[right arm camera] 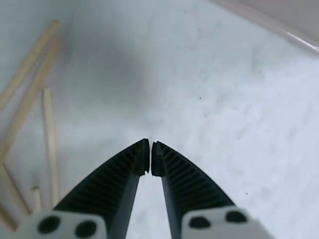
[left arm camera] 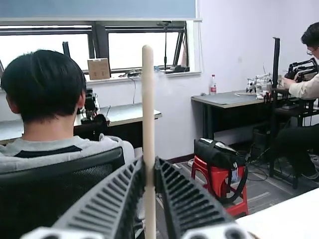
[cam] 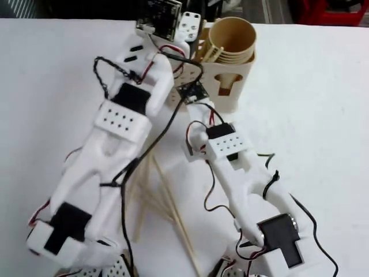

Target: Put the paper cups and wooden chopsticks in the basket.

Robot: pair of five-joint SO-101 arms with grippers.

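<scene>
- Ribbed black jaws of the left gripper (left arm camera: 148,172) sit closest to the lens, clamped on one wooden chopstick (left arm camera: 148,99) that stands upright between them, with most of its length above the grip
- In the high view the left arm (cam: 124,115) stretches up the table to a spot just beside the basket (cam: 230,86), a beige holder near the far edge; a stack of paper cups (cam: 232,37) already stands inside it
- Step in hand, as I judge it: dropping this stick into the basket. Its lower end should be above the opening next to the cups and clear of the rim before the jaws part, since a thin, light stick let go high or tilted could bounce out
- Right gripper (right arm camera: 150,149) has its jaws together on nothing and hovers low over the table
- Loose chopsticks (cam: 161,196) lie in a crossed heap between the two arms, so much of the task remains
- White table (cam: 311,115), plain and matte
- Room behind: wide windows (left arm camera: 134,47), grey desks (left arm camera: 227,99), and a red stool (left arm camera: 219,184) carrying a black bag
</scene>
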